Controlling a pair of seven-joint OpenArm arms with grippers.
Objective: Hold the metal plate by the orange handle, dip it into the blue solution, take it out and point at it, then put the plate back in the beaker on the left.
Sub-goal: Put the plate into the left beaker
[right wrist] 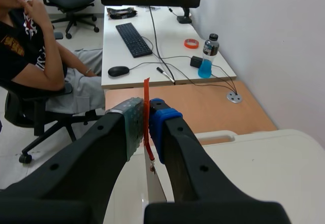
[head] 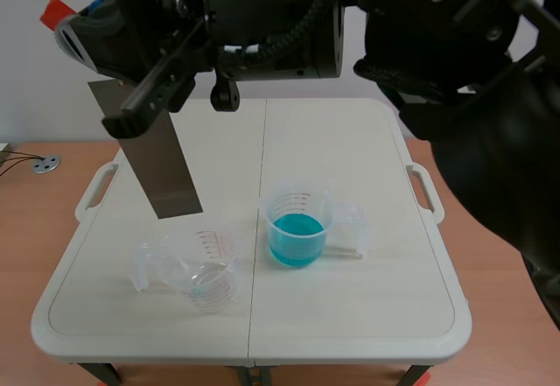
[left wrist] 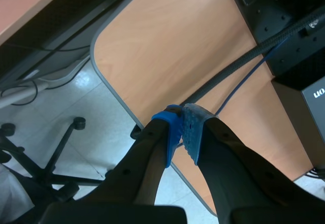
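Note:
The grey metal plate [head: 162,167] hangs tilted in the air above the table's left half. My right gripper [head: 74,23], reaching across from the right, is shut on its orange handle [head: 58,8]. The right wrist view shows the orange handle [right wrist: 146,112] pinched between the pads of the right gripper [right wrist: 146,120], with the plate [right wrist: 155,183] hanging below. The beaker of blue solution [head: 296,228] stands mid-table, right of the plate. A clear empty beaker [head: 210,272] stands upright at the front left. My left gripper [left wrist: 183,132] is shut on nothing and faces a wooden desk and the floor.
The blue beaker's clear handle is on its right, and the empty one's is on its left. My right arm fills the top of the scene view. A person [right wrist: 35,51] sits on a chair beyond the white table [head: 350,141].

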